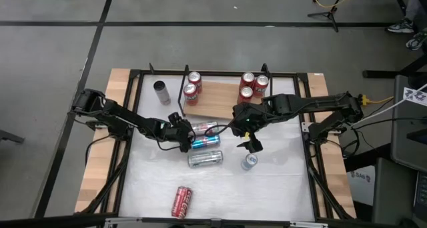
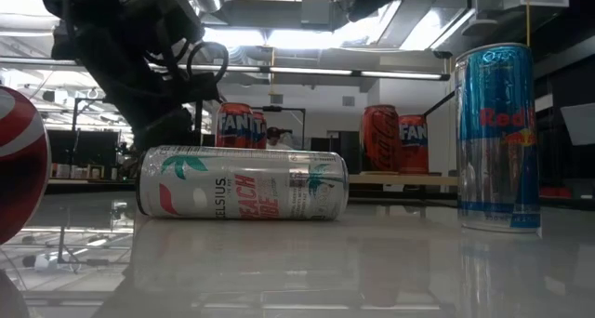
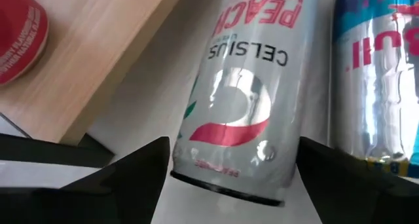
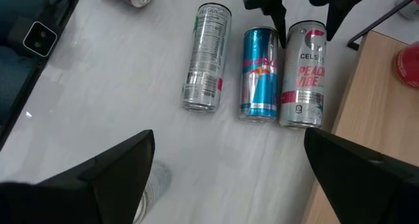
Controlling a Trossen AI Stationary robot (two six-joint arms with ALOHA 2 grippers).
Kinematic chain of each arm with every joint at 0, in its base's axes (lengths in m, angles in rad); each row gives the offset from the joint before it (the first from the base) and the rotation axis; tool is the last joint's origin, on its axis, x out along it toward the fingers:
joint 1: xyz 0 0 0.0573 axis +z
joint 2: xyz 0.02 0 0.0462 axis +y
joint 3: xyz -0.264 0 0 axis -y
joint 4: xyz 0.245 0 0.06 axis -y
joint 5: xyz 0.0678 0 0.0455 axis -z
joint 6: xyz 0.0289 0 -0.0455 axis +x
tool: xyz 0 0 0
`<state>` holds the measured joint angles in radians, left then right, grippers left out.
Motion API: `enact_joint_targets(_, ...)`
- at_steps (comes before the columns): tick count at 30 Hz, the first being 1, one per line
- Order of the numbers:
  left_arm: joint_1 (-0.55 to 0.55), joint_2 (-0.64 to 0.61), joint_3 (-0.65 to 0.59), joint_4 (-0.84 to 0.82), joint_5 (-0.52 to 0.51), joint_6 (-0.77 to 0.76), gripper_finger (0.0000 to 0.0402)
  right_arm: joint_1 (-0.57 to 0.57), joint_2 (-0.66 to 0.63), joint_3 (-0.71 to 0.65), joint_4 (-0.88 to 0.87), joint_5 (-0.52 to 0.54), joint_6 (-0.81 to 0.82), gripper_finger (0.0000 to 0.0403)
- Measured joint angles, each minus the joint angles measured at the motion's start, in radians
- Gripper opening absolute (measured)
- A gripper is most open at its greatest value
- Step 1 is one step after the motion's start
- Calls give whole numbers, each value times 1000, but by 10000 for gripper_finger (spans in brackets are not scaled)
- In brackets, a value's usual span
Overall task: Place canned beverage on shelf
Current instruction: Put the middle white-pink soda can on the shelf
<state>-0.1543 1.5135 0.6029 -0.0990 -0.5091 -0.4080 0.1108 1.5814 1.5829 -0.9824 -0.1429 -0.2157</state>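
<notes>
The shelf (image 1: pixel 217 103), a light wooden board, lies at the table's far middle with two red cans (image 1: pixel 193 85) standing at its left end and three (image 1: pixel 254 85) at its right. Just in front of it a silver Celsius can (image 1: pixel 205 129) lies on its side, beside a blue Red Bull can (image 1: pixel 206 142) and another silver can (image 1: pixel 205 159). My left gripper (image 3: pixel 234 142) is open and low, slanting down, its fingers (image 4: pixel 281 21) on either side of the Celsius can's end (image 3: pixel 229 175). My right gripper (image 4: pixel 229 135) hangs open high above the lying cans. My left gripper's fingers stand close on either side of the Celsius can's end (image 3: pixel 196 165), coming from the table's left along the can. Whether they touch it, I cannot tell. The can lies on its side on the table next to the shelf's near edge (image 3: pixel 124 73).
A blue Red Bull can (image 1: pixel 249 162) stands upright right of the lying cans. A dark can (image 1: pixel 161 92) stands left of the shelf. A red can (image 1: pixel 181 201) lies near the table's front edge. Black frame rails (image 1: pixel 133 121) run along the table's sides.
</notes>
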Motion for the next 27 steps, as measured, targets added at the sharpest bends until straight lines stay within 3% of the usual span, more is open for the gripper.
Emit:
enact_joint_targets(11,0,-1,0,2,2,-1,245,0,0,0,2,0,0,383)
enact_joint_targets(17,0,-5,14,-21,24,-4,237,0,0,0,2,0,0,383)
enact_joint_targets(27,-1,-5,235,-383,114,-7,235,0,0,0,23,0,0,383)
